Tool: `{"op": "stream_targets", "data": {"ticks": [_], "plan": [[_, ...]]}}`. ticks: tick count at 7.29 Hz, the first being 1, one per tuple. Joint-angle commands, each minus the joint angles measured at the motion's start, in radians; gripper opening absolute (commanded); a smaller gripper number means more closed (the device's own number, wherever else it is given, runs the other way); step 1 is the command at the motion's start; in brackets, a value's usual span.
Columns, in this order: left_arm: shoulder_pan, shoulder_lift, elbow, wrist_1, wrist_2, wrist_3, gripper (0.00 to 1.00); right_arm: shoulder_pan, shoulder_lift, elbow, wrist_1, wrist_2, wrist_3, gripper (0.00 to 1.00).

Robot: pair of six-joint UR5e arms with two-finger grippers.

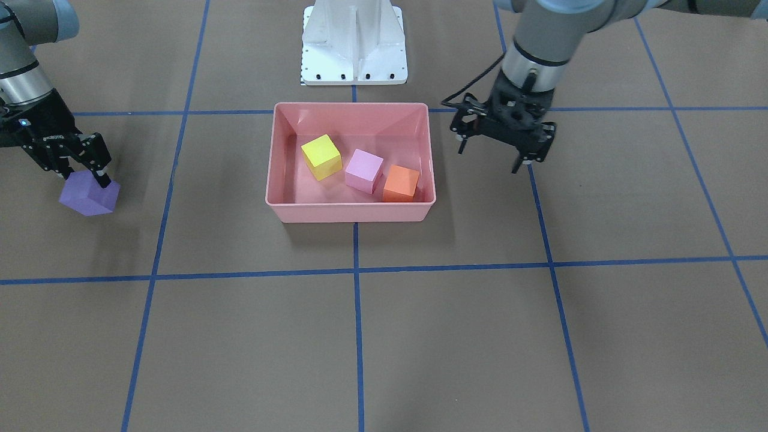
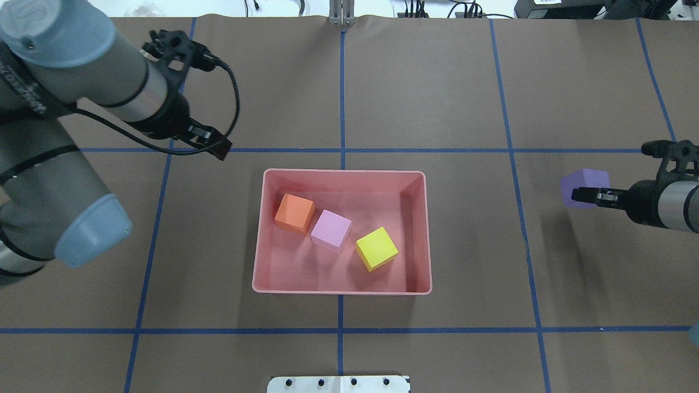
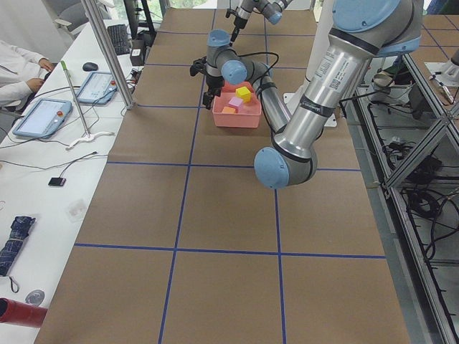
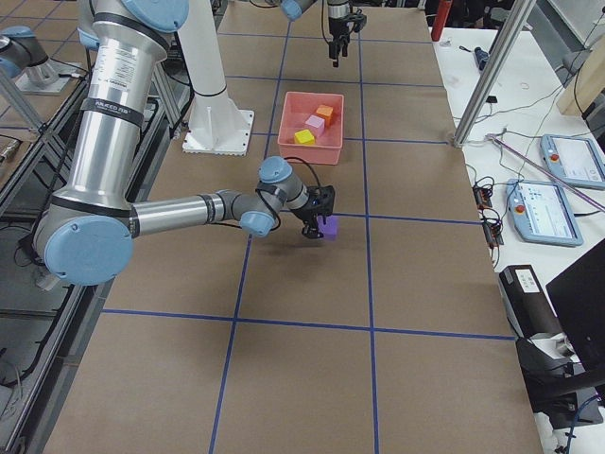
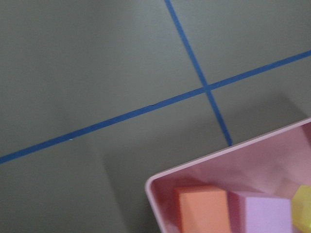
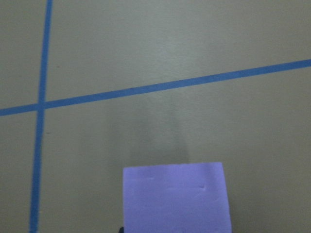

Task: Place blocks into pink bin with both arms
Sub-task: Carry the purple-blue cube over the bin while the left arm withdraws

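Between the right fingers (image 1: 101, 175) the purple block (image 1: 87, 198) is pinched, well apart from the pink bin (image 1: 351, 213). Spread and empty, the left fingers (image 1: 519, 162) hover beside that bin, which holds the yellow block (image 1: 321, 156), lilac block (image 1: 363, 170) and orange block (image 1: 401, 183).

Overhead sits behind base (image 1: 354, 42), front cam opposite, side cams at surface (image 2: 437, 82) ends, wrist cams close, looking down. Fixed four share pink bin (image 1: 351, 211).

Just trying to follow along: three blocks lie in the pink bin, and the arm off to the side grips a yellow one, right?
Not quite: the right gripper holds the purple block, not a yellow one, as the front-facing view shows. The pink bin does hold three blocks.
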Motion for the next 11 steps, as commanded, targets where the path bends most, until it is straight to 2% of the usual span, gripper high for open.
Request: {"op": "stream_targets", "data": {"ticks": [1,3,5,6,7,8,9,11], "plan": [[-0.186,0.162,-0.012,-0.009,-0.097,0.302,1.0,0.009,0.203,0.085,-0.246,0.042,0.012,0.0],[-0.32,0.268,-0.014,-0.012,-0.184,0.487,1.0,-0.041,0.46,0.133,-0.638,0.033,0.051,0.0],[-0.462,0.386,-0.01,-0.014,-0.23,0.607,1.0,-0.133,0.706,0.127,-0.914,-0.013,0.137,0.0],[-0.511,0.423,-0.014,-0.015,-0.259,0.635,1.0,-0.226,0.816,0.119,-1.028,-0.088,0.198,0.0],[-0.515,0.433,-0.012,-0.014,-0.26,0.638,1.0,-0.306,0.878,0.082,-1.045,-0.166,0.238,0.16],[-0.515,0.434,-0.007,-0.014,-0.26,0.638,1.0,-0.345,0.912,0.04,-1.046,-0.215,0.263,0.77],[-0.515,0.445,-0.007,-0.014,-0.261,0.638,1.0,-0.348,0.928,0.031,-1.08,-0.232,0.253,0.98],[-0.515,0.462,-0.012,-0.014,-0.261,0.634,1.0,-0.304,0.927,0.047,-1.118,-0.219,0.138,0.99]]}}
